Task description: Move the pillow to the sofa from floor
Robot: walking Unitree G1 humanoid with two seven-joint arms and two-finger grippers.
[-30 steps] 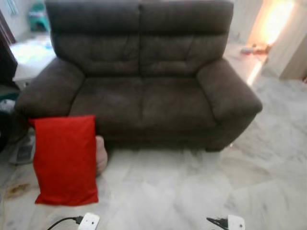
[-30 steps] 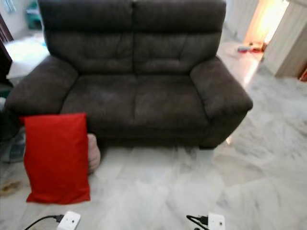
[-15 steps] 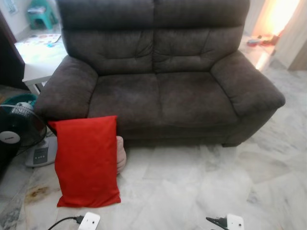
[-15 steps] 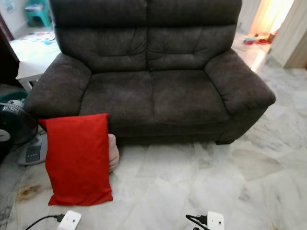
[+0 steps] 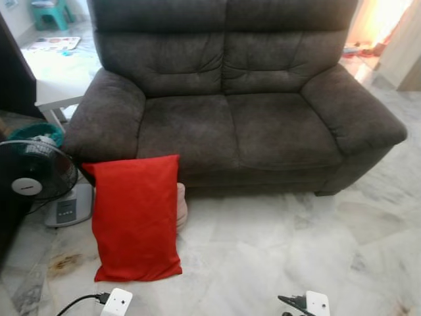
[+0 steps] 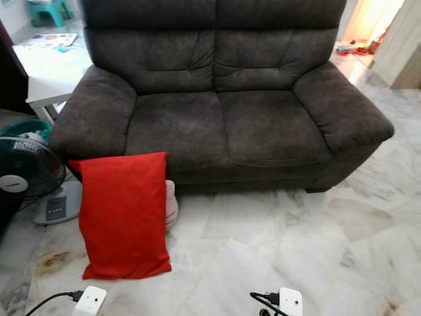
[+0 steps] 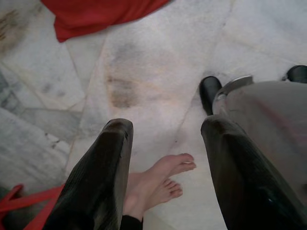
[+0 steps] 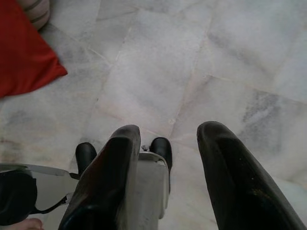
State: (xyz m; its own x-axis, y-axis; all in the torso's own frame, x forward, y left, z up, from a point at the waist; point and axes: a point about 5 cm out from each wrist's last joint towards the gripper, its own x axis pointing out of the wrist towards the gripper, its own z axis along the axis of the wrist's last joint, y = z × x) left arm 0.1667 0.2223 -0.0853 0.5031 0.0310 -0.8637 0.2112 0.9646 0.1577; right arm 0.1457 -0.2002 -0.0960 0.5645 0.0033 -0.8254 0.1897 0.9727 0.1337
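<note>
A red pillow (image 5: 136, 217) stands on end on the marble floor, leaning against the front of the dark brown sofa (image 5: 230, 125) below its left armrest. Its corner also appears in the left wrist view as the red pillow (image 7: 96, 14) and in the right wrist view as the red pillow (image 8: 21, 52). My left gripper (image 7: 165, 132) hangs well above the floor, open and holding nothing. My right gripper (image 8: 165, 136) is also open and holds nothing, above bare tiles. Both are well short of the pillow.
A pale pink cushion (image 5: 180, 205) is wedged behind the red pillow. A floor fan (image 5: 36, 178) stands left of the sofa, with a white table (image 5: 56, 79) behind it. A person's bare feet (image 7: 163, 179) are under my left gripper. Open marble floor (image 5: 276, 243) lies ahead.
The whole picture has shifted to the right, so the camera has moved; the fan has come into view at left. The pillow keeps its place against the sofa.
</note>
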